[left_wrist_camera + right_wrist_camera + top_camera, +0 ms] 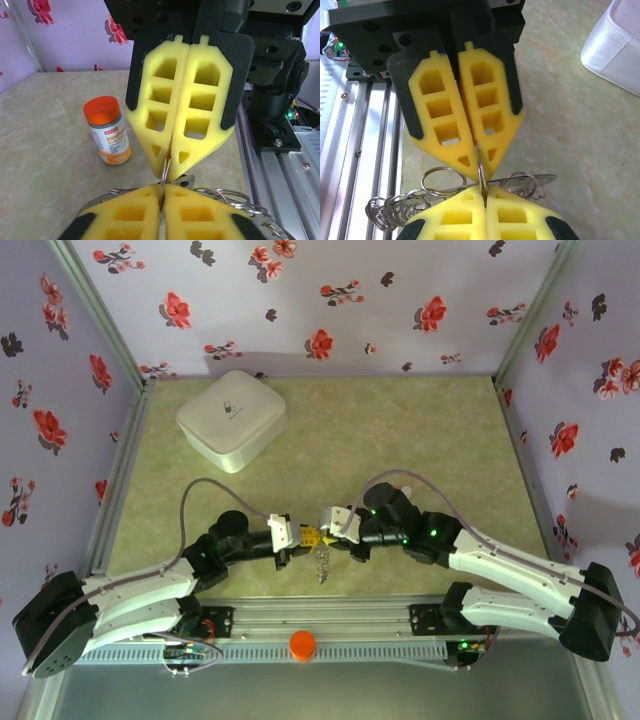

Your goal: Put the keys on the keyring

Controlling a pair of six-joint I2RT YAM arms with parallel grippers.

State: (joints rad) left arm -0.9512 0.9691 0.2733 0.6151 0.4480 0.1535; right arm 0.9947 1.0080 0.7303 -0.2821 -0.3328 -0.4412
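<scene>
My left gripper (311, 536) and right gripper (330, 534) meet tip to tip above the table's near middle. The right is shut and the left slightly open on the same thin metal ring of the keyring (481, 175), which stands edge-on between the two pairs of yellow fingers. In the left wrist view my left gripper (162, 192) is around the keyring (164, 172) from below and the right gripper (168, 165) pinches it from above. A flat metal piece (530, 179) and several small rings (390, 210) hang crosswise from it. The keys are out of view.
An orange-capped pill bottle (106, 131) stands on the table beyond the grippers. The white square box (232, 420) sits at the back left. The aluminium rail (320, 625) runs along the near edge, close under the hanging rings (322, 566).
</scene>
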